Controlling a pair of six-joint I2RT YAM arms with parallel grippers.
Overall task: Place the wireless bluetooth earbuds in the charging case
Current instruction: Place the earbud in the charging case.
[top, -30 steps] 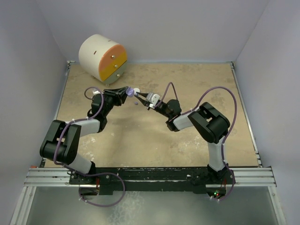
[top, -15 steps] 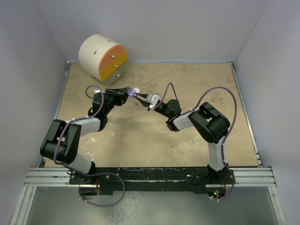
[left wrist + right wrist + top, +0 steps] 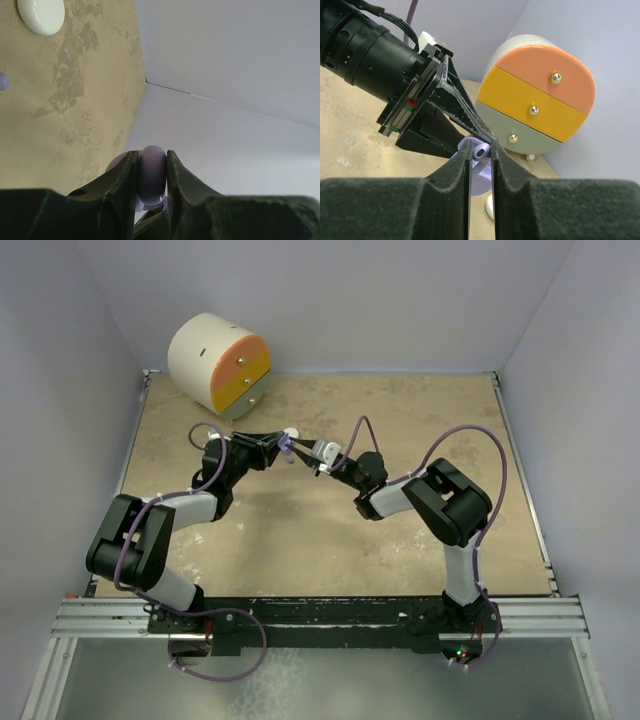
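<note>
Seen from above, the spot where the left gripper [image 3: 278, 444] and right gripper [image 3: 299, 447] meet, out from the tabletop's far edge, is small but shows something lilac held there. In the left wrist view the fingers [image 3: 120, 190] cover the lower half of the lilac puck [image 3: 152, 170]. The top edge cuts a white puck [image 3: 41, 15], and the left edge cuts a purple earbud [image 3: 2, 81]. In the right wrist view the fingers hide most of the lilac puck and of a white thing [image 3: 489, 206] below it. The small lilac piece [image 3: 481, 151] pinched between them is blurred.

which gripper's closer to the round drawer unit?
Left, narrowly. The left gripper, shut on a lilac puck, sits down-right of the drawer unit; right gripper meets it tip to tip from the farther side, pinching a small pale piece.
</note>
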